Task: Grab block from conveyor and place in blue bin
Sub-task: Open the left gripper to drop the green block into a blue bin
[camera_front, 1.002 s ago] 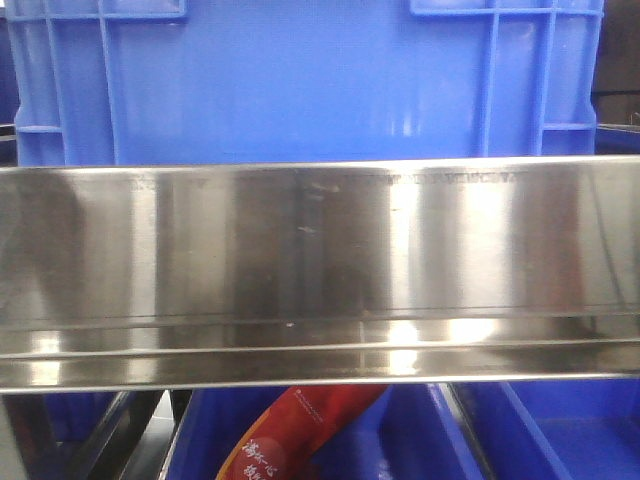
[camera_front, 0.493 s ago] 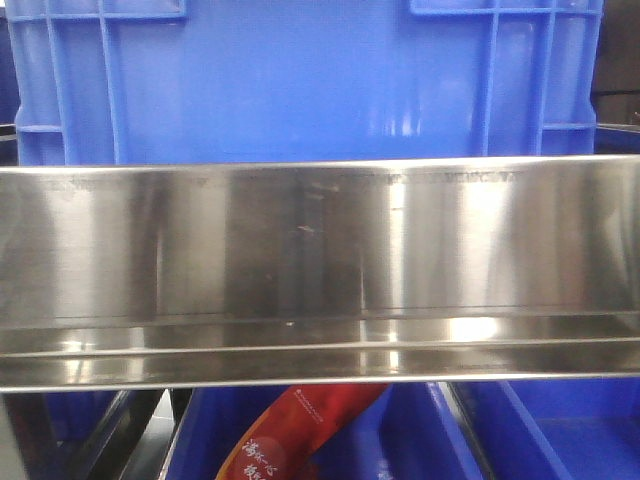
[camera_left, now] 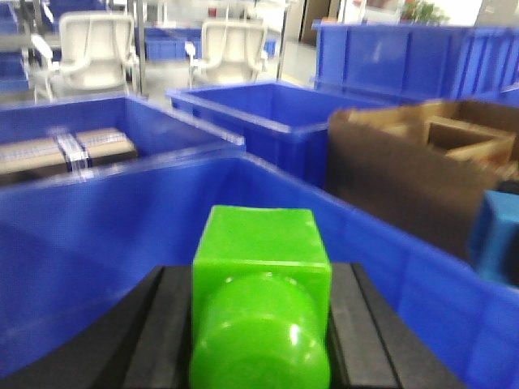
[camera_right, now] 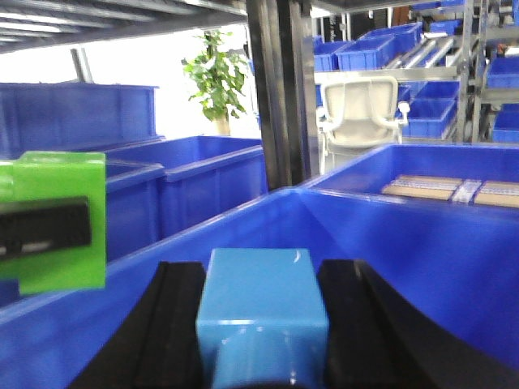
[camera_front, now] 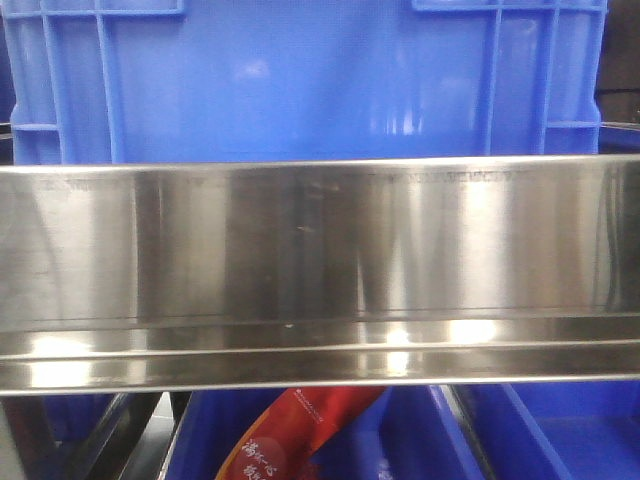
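In the left wrist view my left gripper [camera_left: 261, 274] is shut on a bright green block [camera_left: 259, 243] with a round knob. It holds the block above the inside of a blue bin [camera_left: 122, 227]. In the right wrist view my right gripper [camera_right: 263, 279] is shut on a light blue block [camera_right: 263, 304] above a blue bin [camera_right: 422, 243]. The green block [camera_right: 61, 186] also shows at the left of that view with a black finger [camera_right: 45, 228] across it. The light blue block [camera_left: 495, 235] shows at the right edge of the left wrist view. The conveyor is out of view.
The front view shows a blue bin wall [camera_front: 300, 80] behind a wide steel rail [camera_front: 320, 260], with a red packet [camera_front: 290, 430] in a bin below. More blue bins [camera_left: 268, 113], a cardboard box [camera_left: 405, 162] and white chairs [camera_left: 89, 44] stand around.
Only the reflections on the steel rail have shifted a little; the bin and the packet stay in place.
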You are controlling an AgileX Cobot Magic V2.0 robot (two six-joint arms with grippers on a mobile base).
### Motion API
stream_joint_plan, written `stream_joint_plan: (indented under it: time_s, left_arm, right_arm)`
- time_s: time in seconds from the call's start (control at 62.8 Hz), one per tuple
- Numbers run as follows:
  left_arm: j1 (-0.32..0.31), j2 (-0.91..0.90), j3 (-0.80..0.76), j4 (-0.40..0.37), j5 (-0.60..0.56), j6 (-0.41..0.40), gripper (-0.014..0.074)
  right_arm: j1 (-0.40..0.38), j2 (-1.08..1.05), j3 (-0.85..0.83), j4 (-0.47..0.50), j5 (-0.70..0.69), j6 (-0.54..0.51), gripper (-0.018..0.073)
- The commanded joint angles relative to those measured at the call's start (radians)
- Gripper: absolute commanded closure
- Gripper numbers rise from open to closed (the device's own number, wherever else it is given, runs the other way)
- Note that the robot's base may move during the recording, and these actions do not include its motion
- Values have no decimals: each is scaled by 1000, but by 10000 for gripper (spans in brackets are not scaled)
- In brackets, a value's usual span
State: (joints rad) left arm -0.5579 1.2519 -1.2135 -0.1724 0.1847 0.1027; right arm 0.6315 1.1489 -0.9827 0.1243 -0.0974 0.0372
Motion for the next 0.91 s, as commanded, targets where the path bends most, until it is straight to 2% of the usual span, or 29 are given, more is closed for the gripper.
stream_joint_plan:
  time_s: [0.0,0.095,0.175,0.223,0.334,0.398,0.461,0.509,0.605,0.732,0.812,0.891]
  left_arm:
    - [-8,26,-11,1,1,1,708]
    - [-8,47,-11,-1,30,1,706]
    - [-8,51,-11,-1,40,1,661]
    - [-8,51,-11,-1,40,1,583]
    - [-8,51,-11,-1,40,1,381]
    - [-8,51,-11,-1,40,1,272]
    - [-8,51,-11,-1,37,1,203]
    - [-8,51,-11,-1,37,1,175]
    - [-8,49,-11,-1,36,1,176]
    - [-8,18,-11,-1,29,1,262]
    - [-8,-15,-11,-1,29,1,377]
    - [-6,-42,-11,-1,39,1,520]
  right_arm:
    - [-2,39,-8,11,-49,-2,721]
    - [-9,64,-8,82,-49,-2,688]
    - [-21,67,-8,104,-40,-2,568]
    - [-28,67,-8,104,-37,-2,479]
    - [-45,67,-8,104,-29,-2,200]
    - [-50,67,-8,104,-15,-2,85]
    - [-52,65,-8,104,-9,-2,26]
    - [-52,63,-8,107,-8,-2,18]
    - [-52,46,-21,109,3,-2,22]
    - [-52,0,-48,109,37,-2,44]
    - [-52,-39,-65,109,83,-2,169]
    - [-52,-70,-65,109,128,-2,380]
